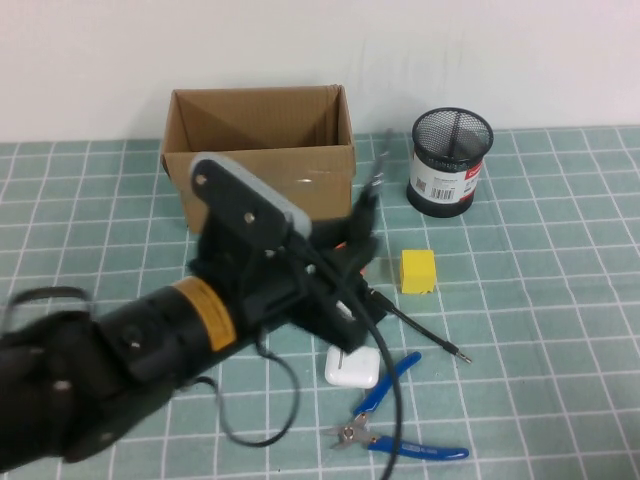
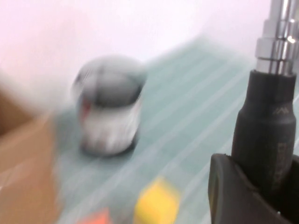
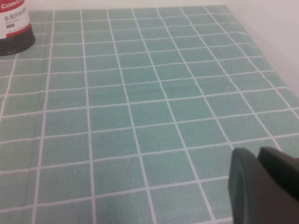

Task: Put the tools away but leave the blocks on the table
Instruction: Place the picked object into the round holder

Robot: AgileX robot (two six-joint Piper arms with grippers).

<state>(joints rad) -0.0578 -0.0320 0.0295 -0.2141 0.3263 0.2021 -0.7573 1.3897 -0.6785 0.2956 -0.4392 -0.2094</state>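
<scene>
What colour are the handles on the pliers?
Blue. The pliers show best in the high view, lying on the table near the white case.

Even bright light, left-wrist motion blur

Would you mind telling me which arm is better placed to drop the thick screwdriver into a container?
Left. The left gripper already holds the thick screwdriver near the cardboard box. The right gripper, jaws shut, sits over bare mat.

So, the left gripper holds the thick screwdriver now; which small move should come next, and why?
Probably carry it on toward the mesh pen cup. The left gripper grips the thick screwdriver lifted off the table, short of the cup. The right gripper is shut, parked aside.
</scene>
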